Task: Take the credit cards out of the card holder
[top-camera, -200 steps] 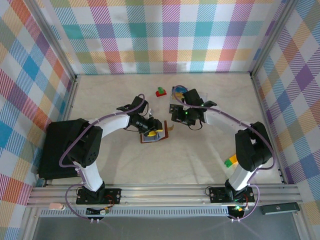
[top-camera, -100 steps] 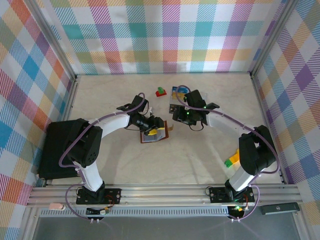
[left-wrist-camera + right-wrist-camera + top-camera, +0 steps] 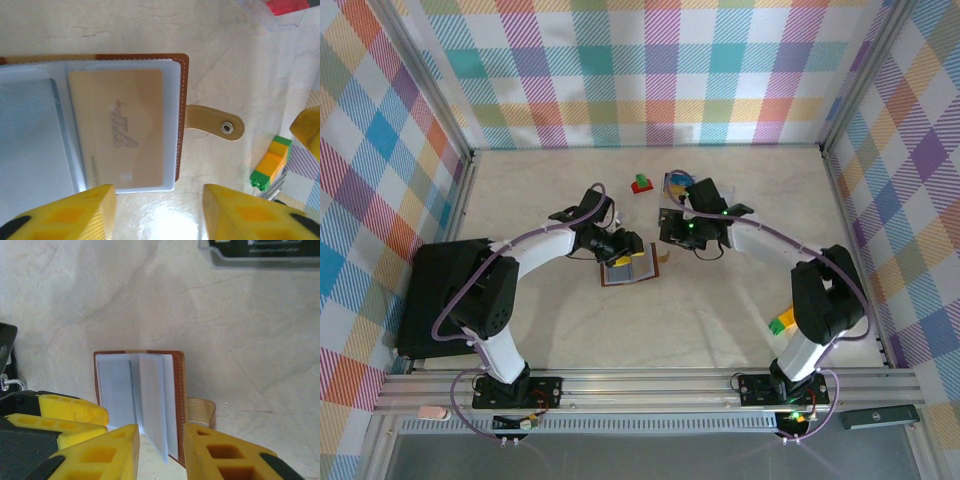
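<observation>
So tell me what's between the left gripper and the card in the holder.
Only a clear sleeve. The yellow card sits inside that transparent pocket of the open card holder, which covers its face. The left gripper is open just off the pocket's edge, and nothing else visible lies between them.

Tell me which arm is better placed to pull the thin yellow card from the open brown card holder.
Probably the left. The left gripper is open beside the clear sleeve holding the thin yellow card; the right gripper is up away from the brown card holder.
</observation>
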